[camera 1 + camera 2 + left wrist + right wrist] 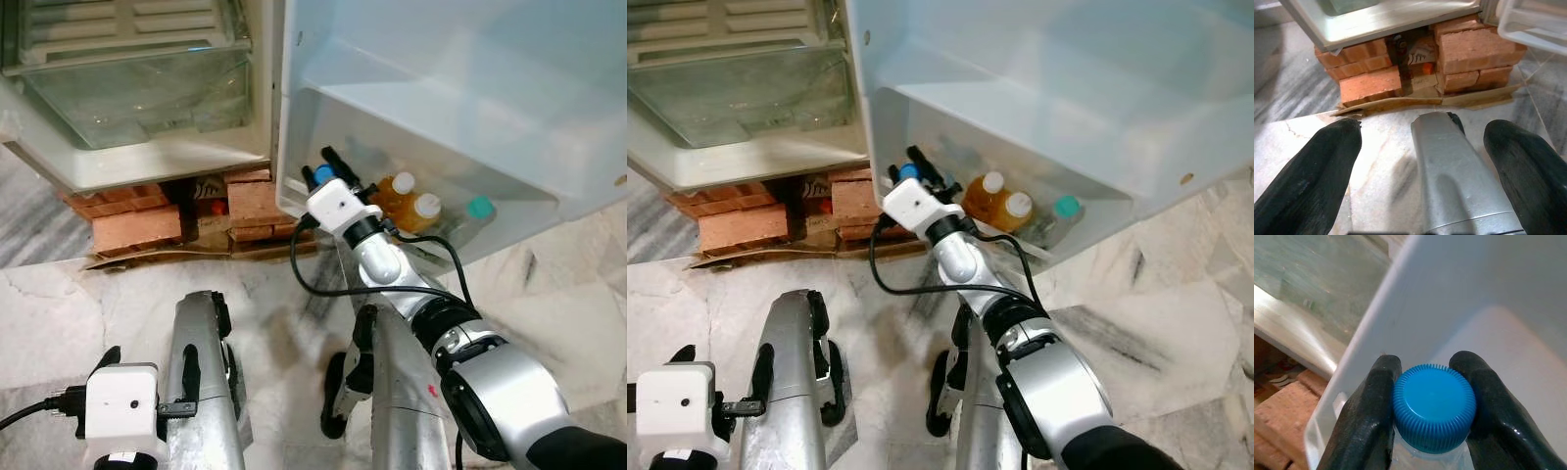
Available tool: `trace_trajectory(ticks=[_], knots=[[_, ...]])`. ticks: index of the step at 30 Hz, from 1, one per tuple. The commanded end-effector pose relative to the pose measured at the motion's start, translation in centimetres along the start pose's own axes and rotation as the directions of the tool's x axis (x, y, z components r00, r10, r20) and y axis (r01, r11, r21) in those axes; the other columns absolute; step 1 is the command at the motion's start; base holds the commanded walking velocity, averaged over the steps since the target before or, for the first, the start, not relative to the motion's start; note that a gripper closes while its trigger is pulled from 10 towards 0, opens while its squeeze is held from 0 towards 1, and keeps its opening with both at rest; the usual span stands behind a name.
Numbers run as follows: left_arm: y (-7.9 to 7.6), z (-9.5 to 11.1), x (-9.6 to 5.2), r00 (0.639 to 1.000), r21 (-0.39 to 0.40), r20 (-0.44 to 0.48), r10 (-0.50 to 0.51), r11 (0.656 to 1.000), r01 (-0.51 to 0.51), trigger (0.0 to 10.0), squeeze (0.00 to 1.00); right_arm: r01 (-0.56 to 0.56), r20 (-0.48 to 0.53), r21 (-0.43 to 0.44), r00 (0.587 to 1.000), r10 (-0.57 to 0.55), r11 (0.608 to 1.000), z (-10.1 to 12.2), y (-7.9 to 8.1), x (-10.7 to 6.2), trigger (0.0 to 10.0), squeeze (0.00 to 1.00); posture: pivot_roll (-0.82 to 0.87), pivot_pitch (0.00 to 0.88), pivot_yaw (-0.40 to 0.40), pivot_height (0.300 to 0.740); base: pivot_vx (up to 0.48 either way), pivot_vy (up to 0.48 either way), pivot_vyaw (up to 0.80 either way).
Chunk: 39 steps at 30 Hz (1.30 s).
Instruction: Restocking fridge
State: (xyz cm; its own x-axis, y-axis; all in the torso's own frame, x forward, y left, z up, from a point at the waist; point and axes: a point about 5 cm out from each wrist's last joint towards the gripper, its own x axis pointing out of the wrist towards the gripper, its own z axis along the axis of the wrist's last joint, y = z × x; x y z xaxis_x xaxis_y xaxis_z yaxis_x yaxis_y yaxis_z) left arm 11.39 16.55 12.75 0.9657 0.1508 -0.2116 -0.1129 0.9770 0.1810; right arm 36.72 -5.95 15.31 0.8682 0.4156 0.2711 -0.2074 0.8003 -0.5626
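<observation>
left eye view: right end effector (322, 168) sits centre frame, reaching into the near-left corner of the translucent white plastic fridge door bin (509, 211). its black fingers are clamped on the blue ribbed cap of a clear plastic bottle (323, 174). just right of it in the same bin: two amber bottles with white caps (409, 201), then a clear bottle with a teal cap (479, 208). upper left, clear glass crisper drawer (137, 93) inside the open fridge. fridge base rests on stacked red bricks (137, 223) over flattened cardboard, on a marble floor (39, 313). left end effector (98, 364) low at lower left, above the floor.

right eye view: same layout; blue-capped bottle is in the bin's left end, against the side wall.

left wrist view: left end effector fingers (1308, 171) spread wide apart, nothing between them; a silver leg and the bricks lie ahead.

right wrist view: both black fingers (1369, 416) press opposite sides of the blue cap, bottle upright, bin wall right behind it.
</observation>
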Motion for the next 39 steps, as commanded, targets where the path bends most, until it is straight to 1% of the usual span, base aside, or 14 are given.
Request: trace_trajectory(ticks=[1,2,5,11,14,16,19,23,26,28,32,37,38,39], knots=[[0.1,-0.4,-0.4,0.999,0.009,-0.038,0.006,1.000,-0.006,10.0,0.00,0.000,-0.248,0.073,0.968,0.019,0.997,-4.3,0.2,-2.6,10.0,0.30,0.26,0.478,-0.132,0.576,0.000,0.000,0.00],[0.1,-0.5,-0.3,0.999,0.009,-0.039,0.005,1.000,-0.004,10.0,0.00,0.013,-0.261,0.090,0.965,0.011,0.996,-4.4,-0.1,-2.6,10.0,1.00,0.26,0.477,-0.132,0.576,0.000,0.000,0.00],[0.0,-0.5,-0.2,0.999,0.010,-0.041,0.001,1.000,0.000,10.0,0.00,0.029,-0.272,0.115,0.962,0.003,0.993,-4.5,-0.4,-2.5,10.0,1.00,0.26,0.476,-0.131,0.576,0.000,0.000,0.00],[-0.1,-0.9,1.0,0.999,0.014,-0.033,-0.005,1.000,0.006,10.0,0.00,0.011,-0.202,0.111,0.979,0.012,0.994,-3.0,-1.0,-1.2,10.0,1.00,0.24,0.433,-0.130,0.576,0.000,0.000,0.00],[-0.2,-1.2,2.0,1.000,0.022,-0.019,-0.004,1.000,0.004,10.0,0.00,0.006,-0.139,0.108,0.990,0.009,0.994,-1.9,-1.8,-0.2,10.0,1.00,0.23,0.394,-0.134,0.576,0.000,0.000,0.00],[0.0,-1.3,2.8,1.000,0.023,-0.003,0.006,1.000,-0.006,10.0,0.00,0.010,-0.105,0.136,0.994,0.005,0.991,-1.1,-2.5,0.5,10.0,1.00,0.22,0.366,-0.136,0.576,0.000,0.000,0.00],[-0.2,-1.3,3.3,1.000,0.005,0.006,-0.011,1.000,0.011,10.0,0.00,-0.001,-0.092,0.177,0.996,0.018,0.984,-0.8,-2.6,0.7,10.0,1.00,0.22,0.336,-0.137,0.576,0.000,0.000,0.00],[-0.2,-1.4,5.1,0.999,0.018,0.037,0.002,1.000,-0.002,10.0,0.00,-0.025,-0.056,0.247,0.998,0.040,0.969,0.0,-2.8,1.3,10.0,1.00,0.20,0.260,-0.139,0.576,0.000,0.000,0.00],[-0.3,-1.2,6.4,0.998,0.018,0.060,0.000,1.000,-0.001,10.0,0.00,-0.031,-0.057,0.262,0.997,0.047,0.965,0.1,-2.9,1.4,10.0,1.00,0.18,0.225,-0.135,0.576,0.000,0.000,0.00],[-0.5,-1.1,7.7,0.996,0.017,0.084,-0.010,1.000,0.008,10.0,0.00,-0.032,-0.071,0.291,0.996,0.055,0.956,-0.3,-2.9,1.2,10.0,1.00,0.17,0.181,-0.127,0.576,0.000,0.000,0.00],[-1.1,-0.9,9.1,0.992,0.015,0.118,-0.038,0.999,0.036,10.0,0.00,-0.027,-0.076,0.344,0.996,0.056,0.939,-1.4,-3.0,-0.1,10.0,1.00,0.15,0.134,-0.111,0.576,0.000,0.000,0.00],[-1.3,-1.1,9.6,0.991,0.007,0.122,-0.046,0.999,0.046,10.0,0.00,-0.005,-0.077,0.389,0.996,0.038,0.921,-2.4,-2.7,-1.6,10.0,1.00,0.14,0.082,-0.101,0.576,0.000,0.000,0.00],[-1.3,-1.3,10.0,0.991,0.009,0.126,-0.039,0.999,0.038,10.0,0.00,0.037,-0.091,0.437,0.996,0.003,0.899,-3.4,-2.3,-3.2,10.0,1.00,0.13,0.043,-0.093,0.576,0.000,0.000,0.00],[-1.3,-1.3,10.2,0.991,0.010,0.131,-0.035,0.999,0.034,10.0,0.00,0.068,-0.110,0.456,0.994,-0.019,0.887,-3.9,-2.1,-4.1,10.0,1.00,0.14,0.027,-0.089,0.576,0.000,0.000,0.00]])
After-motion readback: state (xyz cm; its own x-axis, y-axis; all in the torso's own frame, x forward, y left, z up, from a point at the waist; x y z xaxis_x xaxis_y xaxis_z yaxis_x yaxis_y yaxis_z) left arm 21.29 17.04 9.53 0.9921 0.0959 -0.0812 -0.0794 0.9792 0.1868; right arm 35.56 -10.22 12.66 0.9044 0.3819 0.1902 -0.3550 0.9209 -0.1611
